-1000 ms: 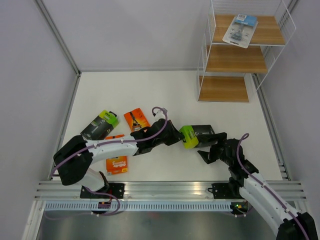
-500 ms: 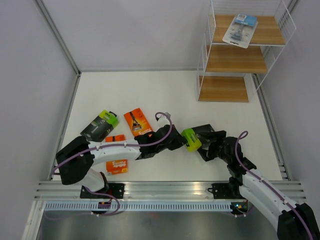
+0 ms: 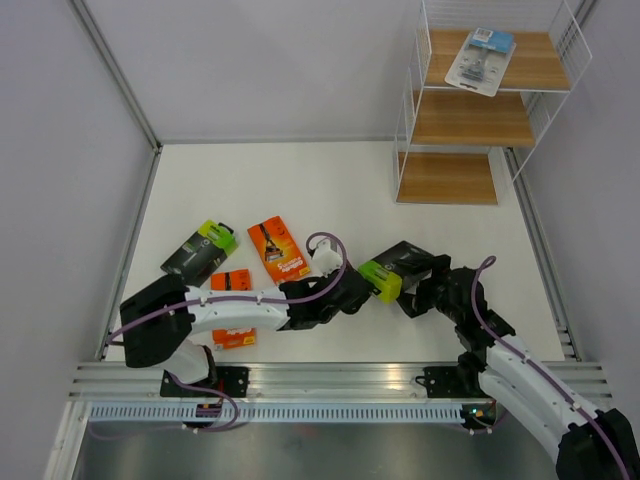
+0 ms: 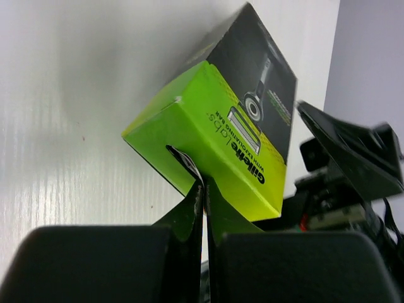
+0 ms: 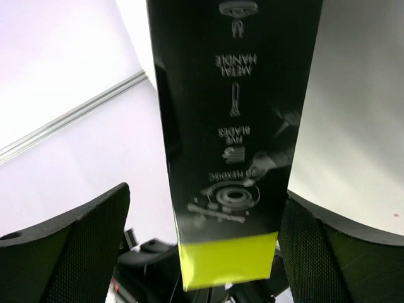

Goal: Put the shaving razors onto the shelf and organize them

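The right pincer (image 3: 420, 283) stood open around a black, lime-ended box (image 3: 386, 277), the left pincer (image 3: 358, 291) clenched on its thin tab, while the wire-framed wooden shelf (image 3: 470, 118) held a clear blister (image 3: 480, 60) on top.

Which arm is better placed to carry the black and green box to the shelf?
Right. The black box sits between the right fingers, and the shelf stands on that side. The left fingers are shut, only at its lime end.

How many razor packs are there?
5: clear blue-card blister on the wire shelf's top board; black lime-ended box and orange card at left; second orange card under the left arm; second black box between right fingers.
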Available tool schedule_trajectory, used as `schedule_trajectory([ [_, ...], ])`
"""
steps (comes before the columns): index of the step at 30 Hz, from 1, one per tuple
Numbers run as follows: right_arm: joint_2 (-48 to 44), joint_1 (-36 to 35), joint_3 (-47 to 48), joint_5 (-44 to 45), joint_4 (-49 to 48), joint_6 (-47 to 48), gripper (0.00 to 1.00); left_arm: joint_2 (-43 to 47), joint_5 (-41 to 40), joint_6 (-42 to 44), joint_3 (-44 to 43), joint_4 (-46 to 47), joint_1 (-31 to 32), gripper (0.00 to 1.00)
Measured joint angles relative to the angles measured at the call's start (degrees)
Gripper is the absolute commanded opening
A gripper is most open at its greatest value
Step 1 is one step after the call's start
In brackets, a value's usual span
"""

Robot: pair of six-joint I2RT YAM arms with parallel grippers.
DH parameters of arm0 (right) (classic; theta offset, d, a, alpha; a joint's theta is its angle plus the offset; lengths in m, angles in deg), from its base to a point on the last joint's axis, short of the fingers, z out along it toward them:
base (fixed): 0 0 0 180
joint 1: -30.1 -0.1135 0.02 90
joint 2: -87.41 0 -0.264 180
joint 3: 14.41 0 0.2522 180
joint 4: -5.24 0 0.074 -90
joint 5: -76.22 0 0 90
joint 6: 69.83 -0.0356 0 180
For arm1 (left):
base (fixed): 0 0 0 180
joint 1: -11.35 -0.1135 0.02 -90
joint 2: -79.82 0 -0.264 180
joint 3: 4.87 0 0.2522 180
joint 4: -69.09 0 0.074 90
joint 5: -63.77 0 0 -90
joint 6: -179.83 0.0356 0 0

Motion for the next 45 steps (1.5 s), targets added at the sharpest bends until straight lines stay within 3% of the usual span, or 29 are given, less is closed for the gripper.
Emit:
schedule_trajectory([
  [5, -5.40, -0.74, -0.68, 1.55, 2.10, -0.48, 0.89, -3.04, -3.39, -2.14, -2.75, -1.27, 0.09, 0.02],
  [12, -2.23, -1.20, -0.74, 0.31, 2.64, 0.96, 0.87, -4.90, -5.51, -2.19, -5.29, -2.14, 1.81, 0.02],
  [24, -0.02, -1.44, 3.34, -0.15, 5.77, 4.90, 0.77, -9.53, -20.17, -7.61, -17.49, -18.82, 8.76, 0.02],
  [29, 0.00, -1.46, 3.41, -0.26, 5.97, 5.75, 0.65, -10.67, -21.64, -11.65, -19.08, -24.06, 9.31, 0.02],
  [30, 0.00, -1.46, 3.41, -0.28, 5.97, 5.90, 0.52, -10.67, -21.68, -12.00, -19.08, -24.46, 9.31, 0.02],
  [33, 0.15, -1.46, 3.41, -0.42, 5.95, 6.14, 0.35, -10.69, -21.97, -13.00, -19.08, -25.33, 9.31, 0.02],
  [37, 1.16, -1.46, 3.58, -0.70, 5.46, 6.78, 0.34, -10.86, -21.97, -13.11, -19.10, -25.86, 9.31, 0.02],
  [39, 2.19, -1.46, 4.22, -0.83, 5.49, 7.85, 0.33, -10.91, -21.94, -13.05, -19.10, -26.23, 9.31, 0.36],
  [40, 2.69, -1.46, 4.68, -0.79, 5.64, 8.70, 0.33, -10.91, -21.86, -12.55, -19.12, -26.51, 9.29, 0.60],
  [45, 7.19, -1.40, 11.67, -0.15, 10.27, 18.62, 0.25, -7.63, -21.42, -10.95, -16.81, -27.32, 9.57, 0.85],
])
